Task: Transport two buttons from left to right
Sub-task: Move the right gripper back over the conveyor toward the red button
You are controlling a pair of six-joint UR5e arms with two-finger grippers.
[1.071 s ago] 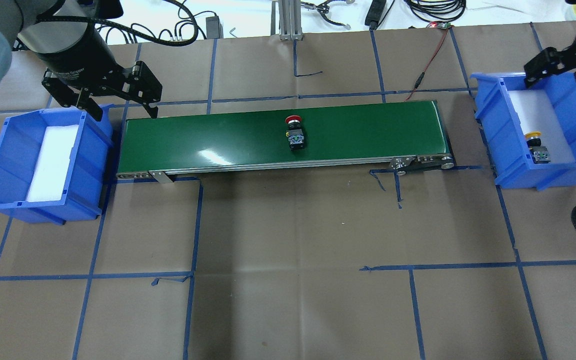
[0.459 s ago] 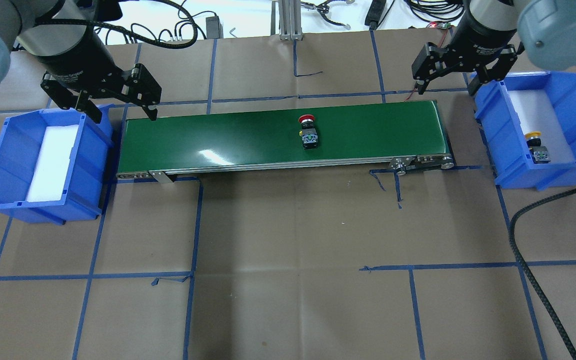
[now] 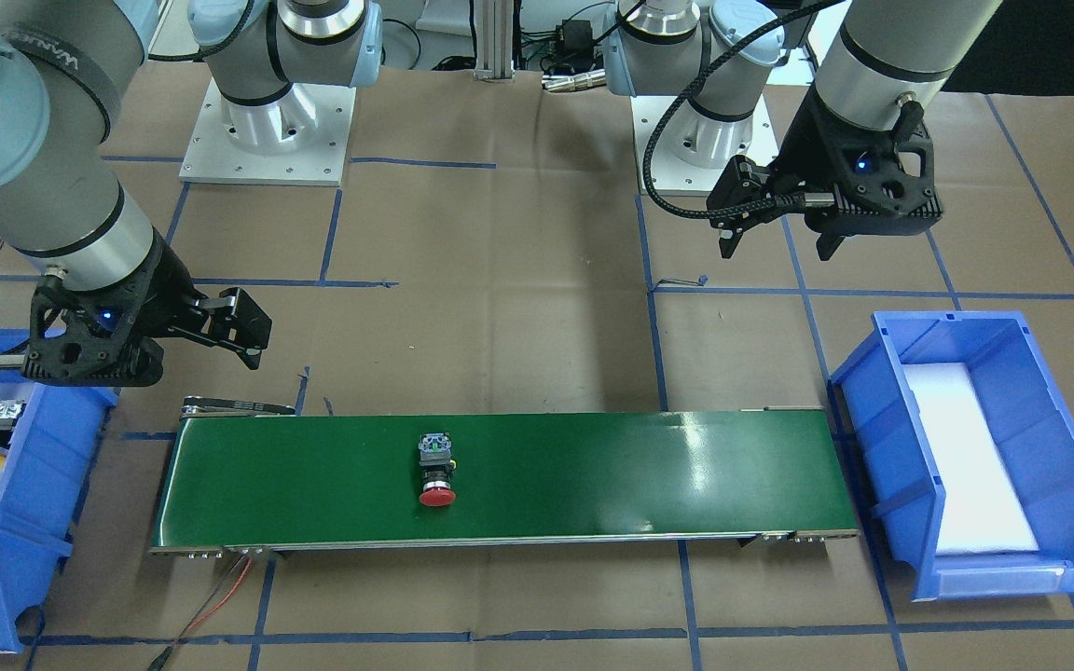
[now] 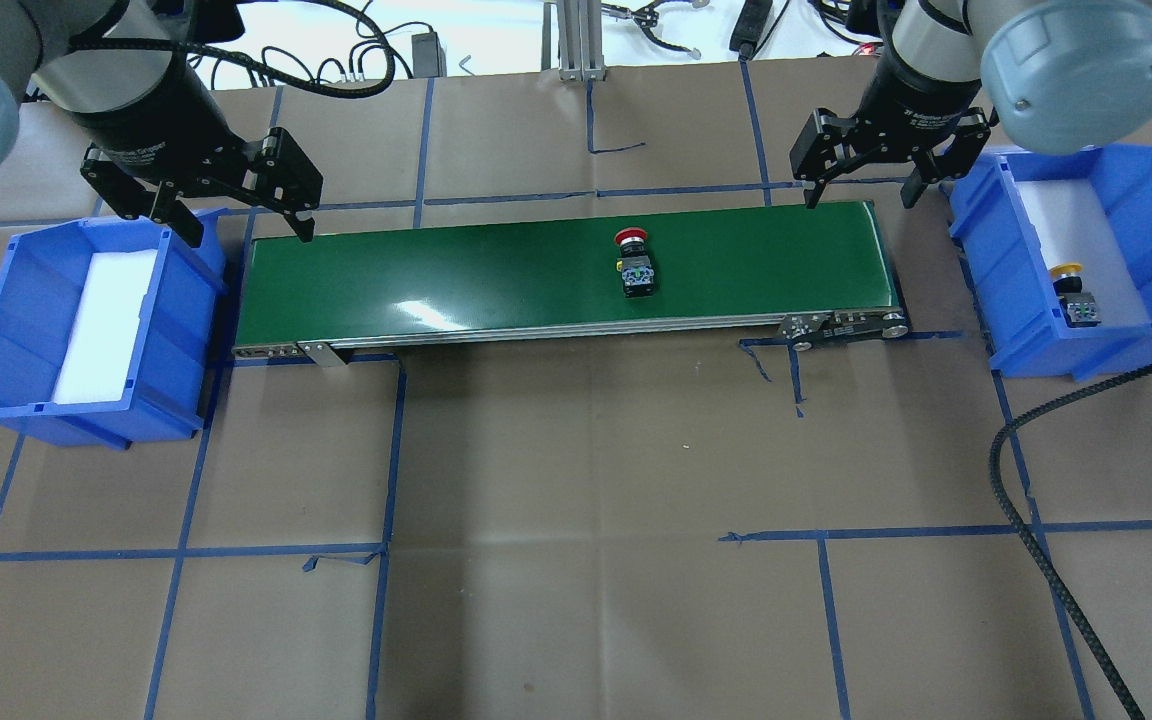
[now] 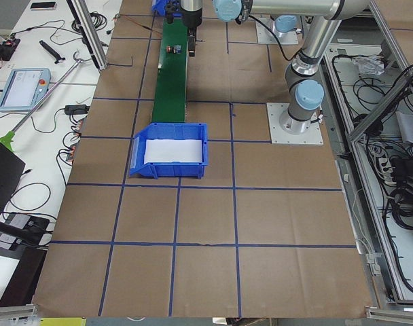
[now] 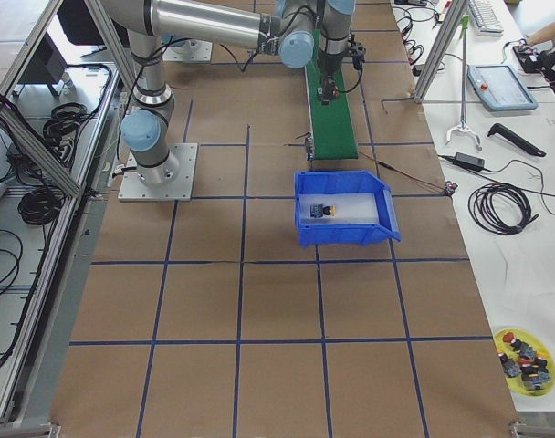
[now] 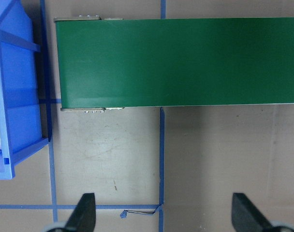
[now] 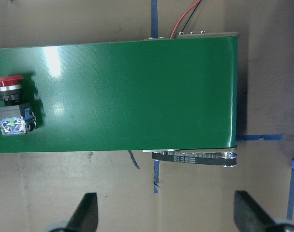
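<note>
The red-capped button (image 4: 634,265) lies on its side on the green conveyor belt (image 4: 436,270), right of the middle; it also shows in the right wrist view (image 8: 11,108) and the front view (image 3: 436,471). The yellow-capped button (image 4: 1074,292) lies on white foam in the right blue bin (image 4: 1151,215). My right gripper (image 4: 859,195) is open and empty, above the far side of the belt's right end, well right of the red button. My left gripper (image 4: 246,228) is open and empty, above the belt's left end beside the left blue bin (image 4: 6,300).
The left bin holds only a white foam pad (image 4: 104,325). A black cable (image 4: 1036,540) loops over the table at the front right. A red wire (image 4: 861,110) runs behind the belt's right end. A yellow dish of spare buttons (image 6: 524,351) sits off the table.
The red button has ridden the belt to the right. My right arm has swung left from over the right bin to the belt's right end. The left arm has stayed put.
</note>
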